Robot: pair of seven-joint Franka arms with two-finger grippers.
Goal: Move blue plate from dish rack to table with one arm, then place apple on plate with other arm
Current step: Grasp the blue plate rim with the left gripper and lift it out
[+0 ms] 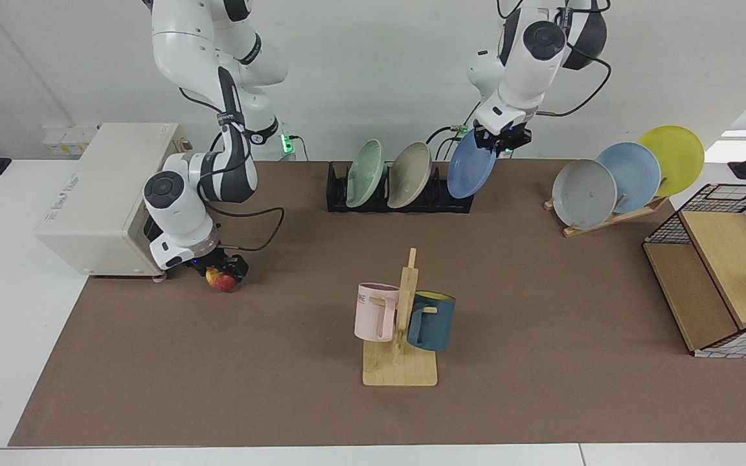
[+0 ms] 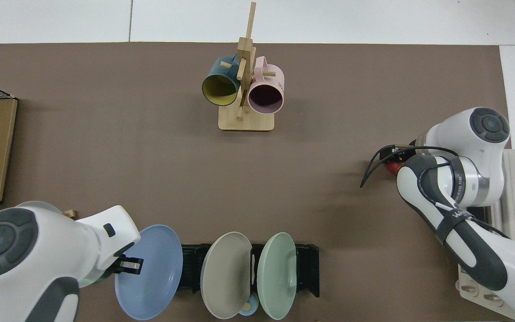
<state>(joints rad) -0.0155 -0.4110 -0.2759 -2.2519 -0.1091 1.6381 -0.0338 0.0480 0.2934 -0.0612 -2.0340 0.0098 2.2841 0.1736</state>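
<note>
Blue plate (image 1: 471, 171), pinched at its upper rim by the left gripper (image 1: 504, 138), hangs tilted just clear of the dish rack (image 1: 399, 202), whose end slot beside it is bare. On the table (image 1: 541, 310), the right gripper (image 1: 221, 268) sits down over the apple (image 1: 220, 281), hiding most of it; whether its fingers have closed cannot be told. From above, the wrist leaves only a red sliver (image 2: 391, 167) visible.

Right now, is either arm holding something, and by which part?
The left end effector holds the blue plate by its upper rim. The right end effector is down at the apple; grip unclear.
</note>
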